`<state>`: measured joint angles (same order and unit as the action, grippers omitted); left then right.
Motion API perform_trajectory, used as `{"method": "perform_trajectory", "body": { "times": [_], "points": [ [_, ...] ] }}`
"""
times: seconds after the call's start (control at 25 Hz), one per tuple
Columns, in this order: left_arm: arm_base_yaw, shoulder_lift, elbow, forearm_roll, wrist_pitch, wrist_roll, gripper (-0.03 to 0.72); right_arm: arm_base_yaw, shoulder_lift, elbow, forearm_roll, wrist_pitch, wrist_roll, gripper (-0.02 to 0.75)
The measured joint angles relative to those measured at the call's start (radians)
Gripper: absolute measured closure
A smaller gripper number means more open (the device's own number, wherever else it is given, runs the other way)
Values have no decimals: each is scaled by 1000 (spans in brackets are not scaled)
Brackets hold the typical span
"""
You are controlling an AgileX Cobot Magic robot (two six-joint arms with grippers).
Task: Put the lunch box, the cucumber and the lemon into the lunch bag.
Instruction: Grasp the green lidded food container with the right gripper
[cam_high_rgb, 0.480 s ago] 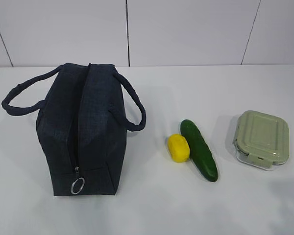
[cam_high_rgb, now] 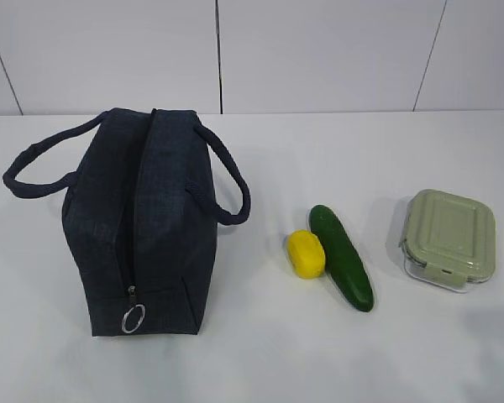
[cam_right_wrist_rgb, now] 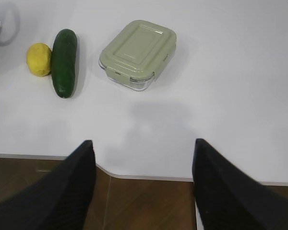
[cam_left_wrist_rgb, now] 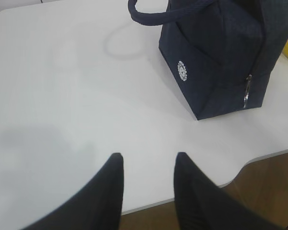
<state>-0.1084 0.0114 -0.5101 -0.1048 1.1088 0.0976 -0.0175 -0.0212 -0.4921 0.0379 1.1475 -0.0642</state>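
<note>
The dark navy lunch bag [cam_high_rgb: 143, 227] stands on the left of the white table, its top zipper open and the silver ring pull [cam_high_rgb: 133, 320] hanging at its near end. Right of it the yellow lemon [cam_high_rgb: 307, 253] lies against the dark green cucumber [cam_high_rgb: 342, 256]. The lunch box [cam_high_rgb: 449, 237] with its sage-green lid sits further right. My left gripper [cam_left_wrist_rgb: 147, 158] hovers open over the table's near edge, short of the lunch bag [cam_left_wrist_rgb: 225, 52]. My right gripper [cam_right_wrist_rgb: 143, 143] is open wide at the near edge, short of the lunch box [cam_right_wrist_rgb: 138, 53], cucumber [cam_right_wrist_rgb: 65, 62] and lemon [cam_right_wrist_rgb: 39, 59].
The table's near edge [cam_right_wrist_rgb: 149, 178] has a scalloped cut-out, with brown floor below it. A white tiled wall [cam_high_rgb: 319, 50] stands behind the table. The bag's two loop handles [cam_high_rgb: 34, 172] splay out to either side.
</note>
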Motion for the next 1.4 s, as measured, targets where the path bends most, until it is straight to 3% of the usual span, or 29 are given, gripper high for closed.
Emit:
{"method": "perform_trajectory", "body": {
  "times": [0.84,1.4],
  "points": [
    [0,0,0,0,0,0,450,0,3,-39,2,0,42,265],
    [0,0,0,0,0,0,450,0,386,-142,25,-111,156,265]
  ]
}}
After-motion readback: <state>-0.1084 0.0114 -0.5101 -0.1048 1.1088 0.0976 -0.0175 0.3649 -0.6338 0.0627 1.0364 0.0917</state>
